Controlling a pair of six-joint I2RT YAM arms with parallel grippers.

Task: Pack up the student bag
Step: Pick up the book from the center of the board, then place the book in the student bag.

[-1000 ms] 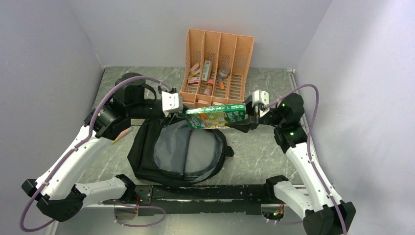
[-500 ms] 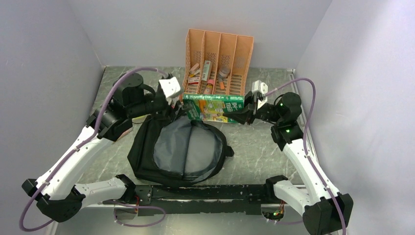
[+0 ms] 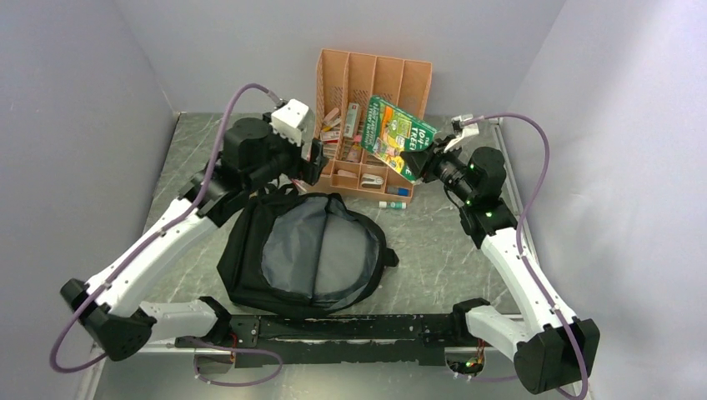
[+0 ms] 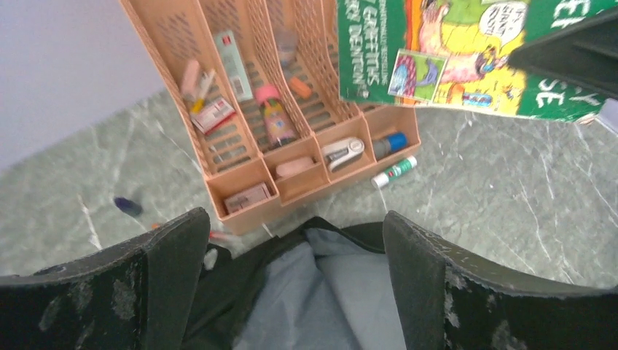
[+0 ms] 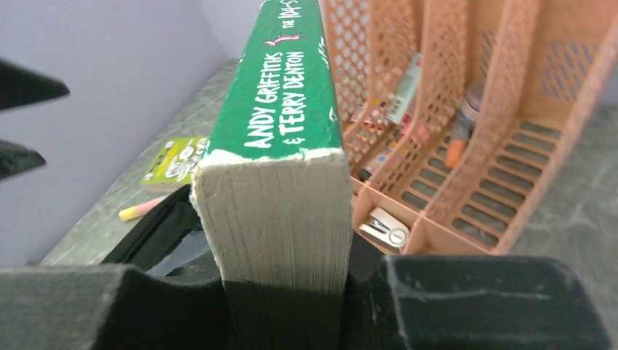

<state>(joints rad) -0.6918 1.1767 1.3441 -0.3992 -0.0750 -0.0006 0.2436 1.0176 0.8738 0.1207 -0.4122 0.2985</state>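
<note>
The student bag [image 3: 308, 258], a black backpack, lies flat mid-table with its mouth wide and the grey lining [image 4: 328, 299] showing. My left gripper [image 3: 315, 162] hovers over the bag's far rim, open, with nothing between its fingers [image 4: 171, 270]. A thick green paperback book [image 3: 398, 137] is raised and tilted in front of the orange file organiser [image 3: 371, 75]. My right gripper [image 3: 423, 158] is shut on the book's lower right edge. In the right wrist view the book [image 5: 284, 146] stands spine-up between the jaws, page edges toward the camera.
The organiser [image 4: 240, 168] holds a stapler [image 4: 342, 152], an eraser and several small stationery items. A glue stick [image 3: 393, 203] lies on the table beside it. A yellow-green booklet [image 5: 175, 162] and a highlighter [image 5: 142, 210] lie left of the bag. Grey walls enclose the table.
My left gripper let go of the book, opened wide and pulled away. My right gripper carried the book and tilted it up toward the organiser.
</note>
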